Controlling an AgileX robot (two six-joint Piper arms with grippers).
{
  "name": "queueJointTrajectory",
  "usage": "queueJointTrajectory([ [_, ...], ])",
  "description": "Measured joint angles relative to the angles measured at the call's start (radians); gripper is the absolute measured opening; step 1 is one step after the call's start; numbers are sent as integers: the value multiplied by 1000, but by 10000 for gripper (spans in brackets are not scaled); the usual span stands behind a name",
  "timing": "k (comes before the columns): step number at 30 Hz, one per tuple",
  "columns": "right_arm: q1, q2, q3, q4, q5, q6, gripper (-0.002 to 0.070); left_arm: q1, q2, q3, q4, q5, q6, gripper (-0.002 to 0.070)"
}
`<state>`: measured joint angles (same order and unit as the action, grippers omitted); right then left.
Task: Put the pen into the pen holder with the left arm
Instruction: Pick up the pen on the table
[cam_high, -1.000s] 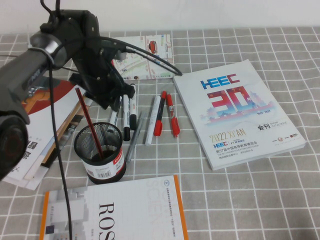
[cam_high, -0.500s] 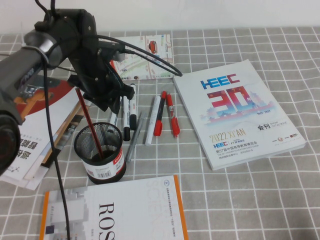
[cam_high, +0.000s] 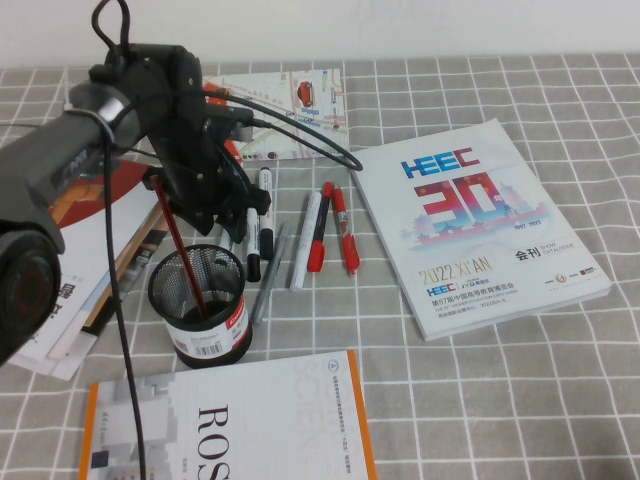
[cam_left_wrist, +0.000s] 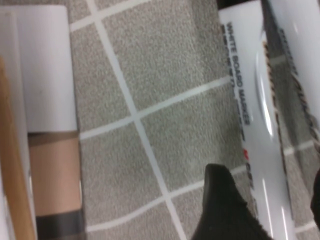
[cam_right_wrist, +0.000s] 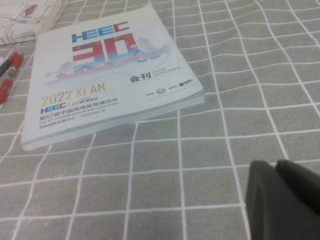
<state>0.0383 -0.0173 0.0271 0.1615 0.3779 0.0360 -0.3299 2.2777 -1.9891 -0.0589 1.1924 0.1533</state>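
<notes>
lowering over the pens, the black left gripper (cam_high: 238, 212) has spread its jaws wide and grips nothing yet; the white-barrelled, black-capped marker pen (cam_high: 266, 222) still lies on the checked cloth (cam_high: 480, 400), beside the black mesh pen holder (cam_high: 200, 305). the right gripper (cam_right_wrist: 285, 200) is parked near the catalogue, its opening unclear.

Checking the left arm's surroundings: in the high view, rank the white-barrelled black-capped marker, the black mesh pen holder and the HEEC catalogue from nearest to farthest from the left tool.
1. White-barrelled black-capped marker, right at the left tool.
2. Black mesh pen holder, just in front.
3. HEEC catalogue, far right.
</notes>
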Motion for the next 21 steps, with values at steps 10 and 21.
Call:
queueJointTrajectory([
  [10,0,0,0,0,0,0,-15,0,27,0,7,-19,-4,326],
  [21,0,0,0,0,0,0,-15,0,31,-2,50,-5,-4,110],
])
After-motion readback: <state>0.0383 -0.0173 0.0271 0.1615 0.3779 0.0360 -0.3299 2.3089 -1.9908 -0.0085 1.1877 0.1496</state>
